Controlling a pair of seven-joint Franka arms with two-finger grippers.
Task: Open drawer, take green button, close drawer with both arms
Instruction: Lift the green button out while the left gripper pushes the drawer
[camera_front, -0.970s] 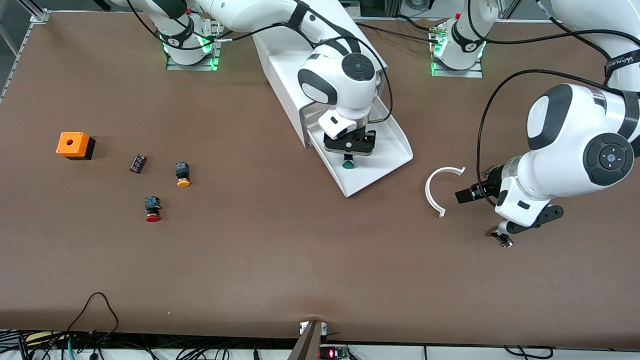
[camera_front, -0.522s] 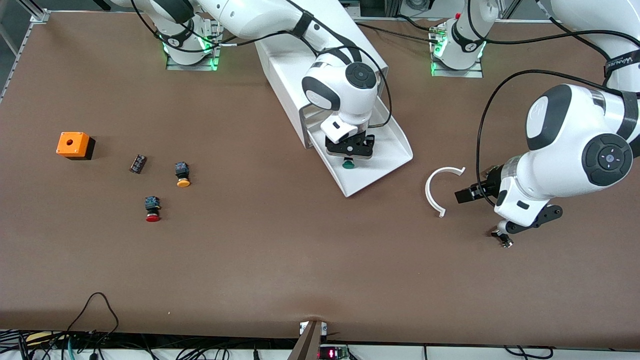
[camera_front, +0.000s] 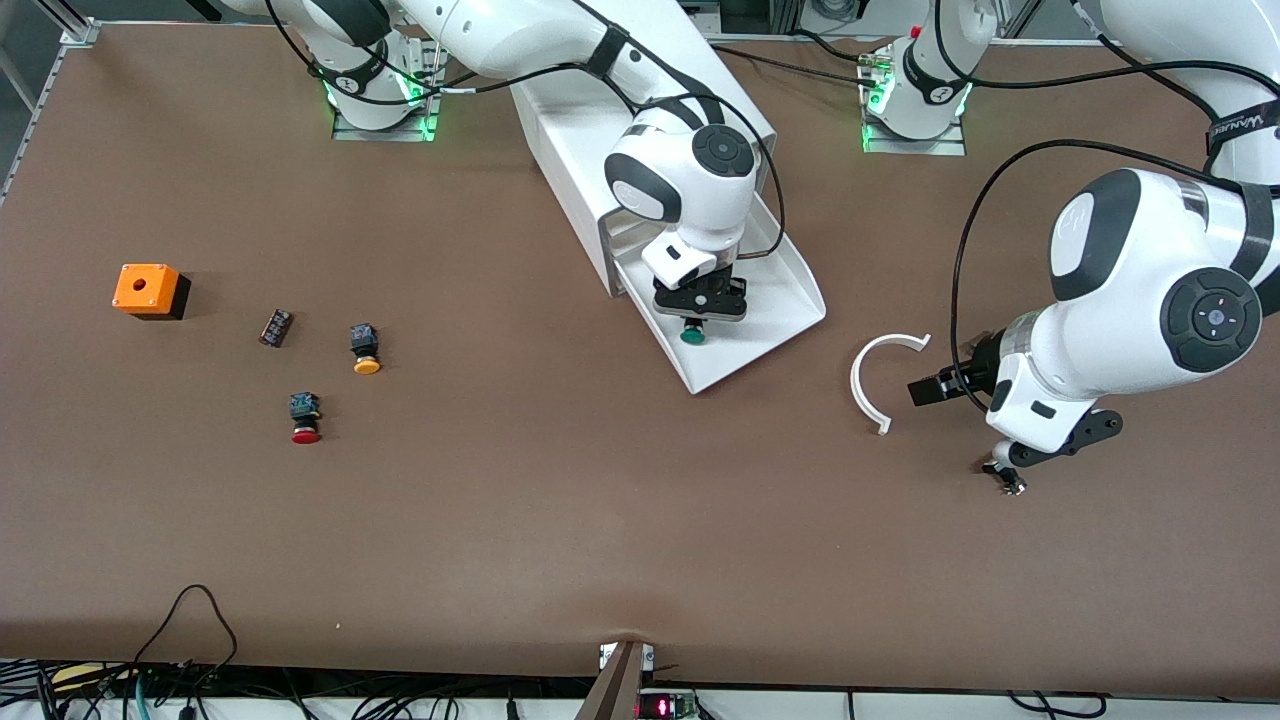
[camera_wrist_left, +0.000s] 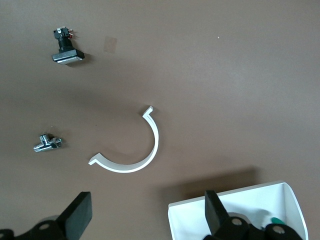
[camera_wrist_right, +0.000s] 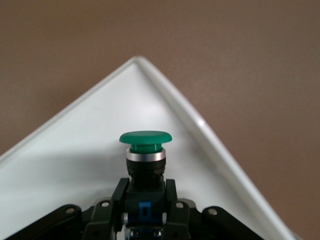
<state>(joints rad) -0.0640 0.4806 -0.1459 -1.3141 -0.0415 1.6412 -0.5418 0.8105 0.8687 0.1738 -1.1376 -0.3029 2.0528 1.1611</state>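
Gripping the green-capped button (camera_wrist_right: 145, 155), the right gripper (camera_front: 697, 318) has drawn its fingers in since a second ago, when they stood wide around it; they now pinch the black-and-blue body, cap pointing toward the drawer's corner. The button sits inside the pulled-out drawer (camera_front: 770, 300), well clear of the raised rim, with bare tray floor around it. The left gripper (camera_front: 935, 388) waits with fingers spread above bare table, just beside a white curved piece (camera_front: 866, 385) at the left arm's end.
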